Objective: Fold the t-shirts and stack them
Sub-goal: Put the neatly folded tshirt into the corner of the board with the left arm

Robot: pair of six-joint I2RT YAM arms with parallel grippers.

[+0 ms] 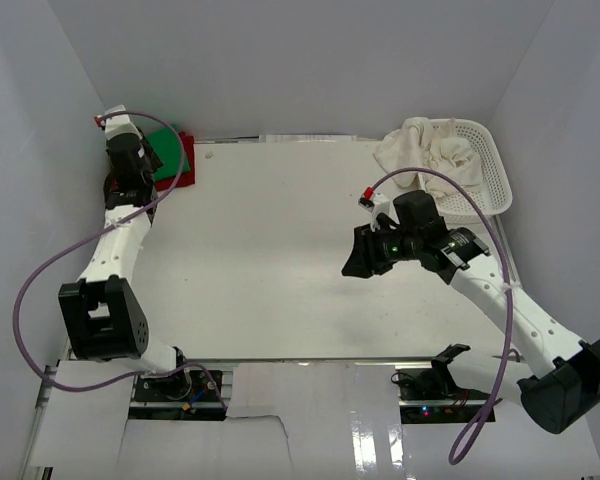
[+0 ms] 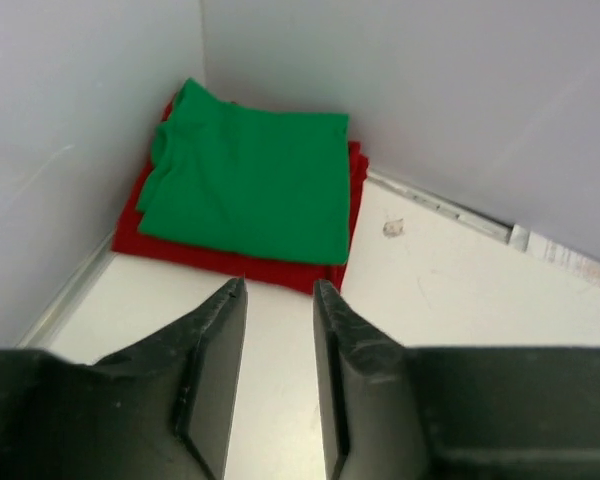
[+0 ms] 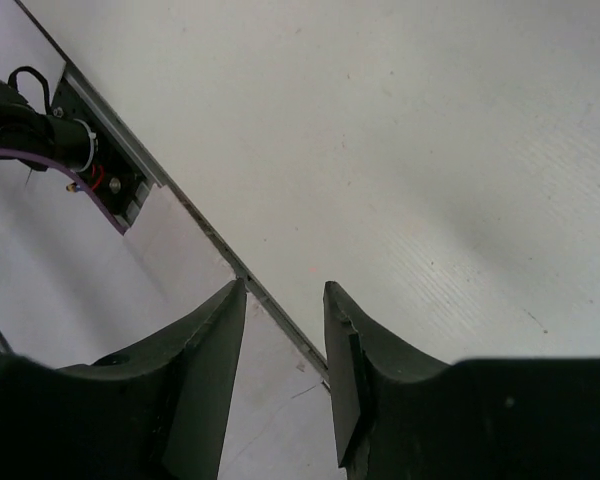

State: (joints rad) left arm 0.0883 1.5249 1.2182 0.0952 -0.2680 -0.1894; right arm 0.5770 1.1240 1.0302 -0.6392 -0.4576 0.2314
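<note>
Top external view: left arm (image 1: 115, 240) stretched to the tabletop's (image 1: 280, 250) far left corner. A green t-shirt (image 2: 250, 180) lay folded on a red t-shirt (image 2: 230, 262) there, just beyond the left gripper (image 2: 278, 288), jaws apart, empty. Right arm (image 1: 500, 295) bent over the right half, right gripper (image 3: 285, 290) jaws apart, holding nothing. Cream t-shirts (image 1: 425, 150) lay crumpled in the basket (image 1: 490, 170), far right corner.

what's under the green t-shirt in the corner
A folded red t-shirt, its edges showing past the green t-shirt. Anything beneath the red one is covered, so I cannot tell.
</note>
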